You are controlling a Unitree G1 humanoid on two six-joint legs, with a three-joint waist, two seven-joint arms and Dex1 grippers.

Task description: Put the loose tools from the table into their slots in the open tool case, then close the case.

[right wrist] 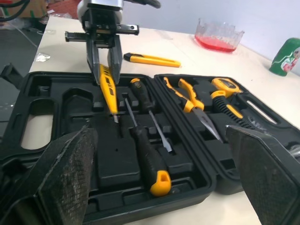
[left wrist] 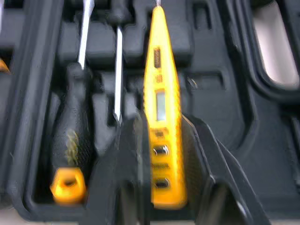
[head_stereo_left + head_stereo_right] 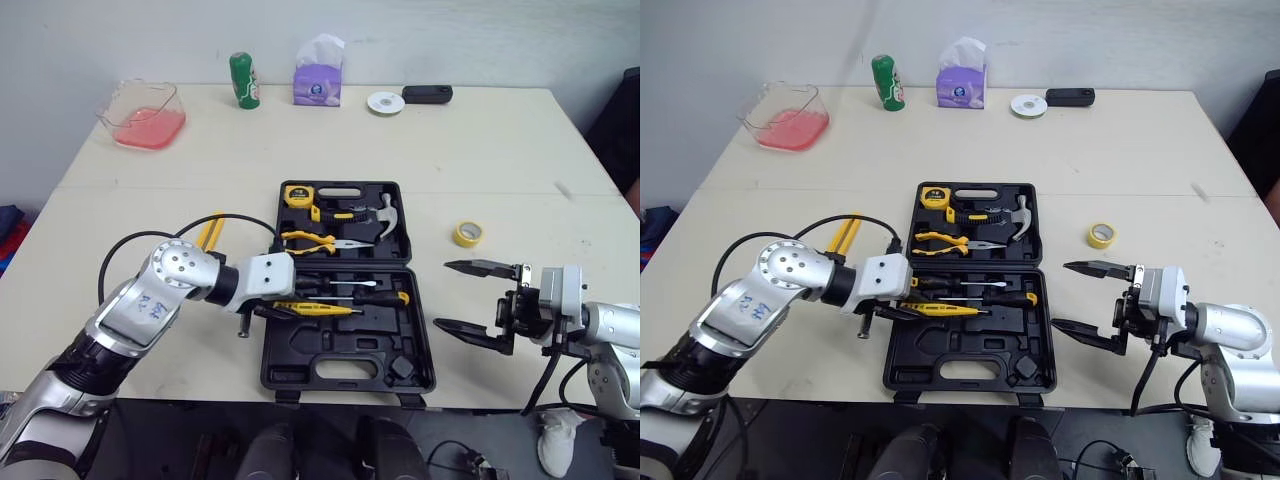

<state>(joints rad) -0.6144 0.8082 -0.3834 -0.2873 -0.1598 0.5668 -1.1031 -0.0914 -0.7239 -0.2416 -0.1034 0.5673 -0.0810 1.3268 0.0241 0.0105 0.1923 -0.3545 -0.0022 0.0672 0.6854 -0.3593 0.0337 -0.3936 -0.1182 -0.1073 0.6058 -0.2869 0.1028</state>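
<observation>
The black tool case (image 3: 345,385) lies open in the middle of the table. Its far half holds a tape measure (image 3: 296,194), pliers (image 3: 320,241) and a hammer (image 3: 388,215). Two screwdrivers (image 3: 365,292) lie in the near half. My left gripper (image 3: 275,310) is shut on a yellow tester pen (image 2: 161,108), holding it low over the near half beside the screwdrivers. A yellow utility knife (image 3: 209,230) lies on the table left of the case, partly behind my left arm. A yellow tape roll (image 3: 467,234) lies to the right. My right gripper (image 3: 442,294) stands open right of the case, holding nothing.
Along the far edge stand a clear container with pink liquid (image 3: 145,112), a green can (image 3: 244,80), a purple tissue box (image 3: 318,75), a white disc (image 3: 385,103) and a black device (image 3: 427,94). The case's near rim lies close to the table's front edge.
</observation>
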